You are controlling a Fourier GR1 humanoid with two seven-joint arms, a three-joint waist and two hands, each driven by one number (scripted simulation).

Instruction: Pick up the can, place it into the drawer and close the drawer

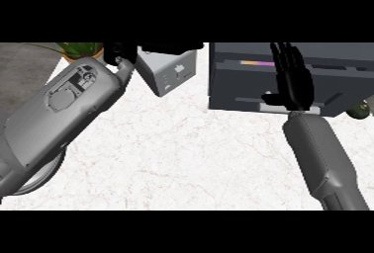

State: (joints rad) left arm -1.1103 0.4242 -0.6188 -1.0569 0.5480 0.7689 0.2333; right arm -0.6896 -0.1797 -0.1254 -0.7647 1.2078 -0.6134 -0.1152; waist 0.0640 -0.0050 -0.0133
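The dark grey drawer unit [241, 79] stands at the back right of the counter. In a narrow slit along its top front shows a thin orange and magenta strip [256, 63]; I cannot tell whether this is the can. My right hand [294, 79] lies flat against the drawer front, fingers straight and pointing away from me, its heel by the pale handle [272, 108]. My left hand [122, 51] is raised at the top edge, left of centre, its dark fingers stretched out over a grey box and holding nothing.
A light grey box [172, 70] sits tilted just left of the drawer unit. A potted plant [79, 49] is at the back left, and a dark green object [359, 109] at the right edge. The white marble counter [182, 158] spreads out between my forearms.
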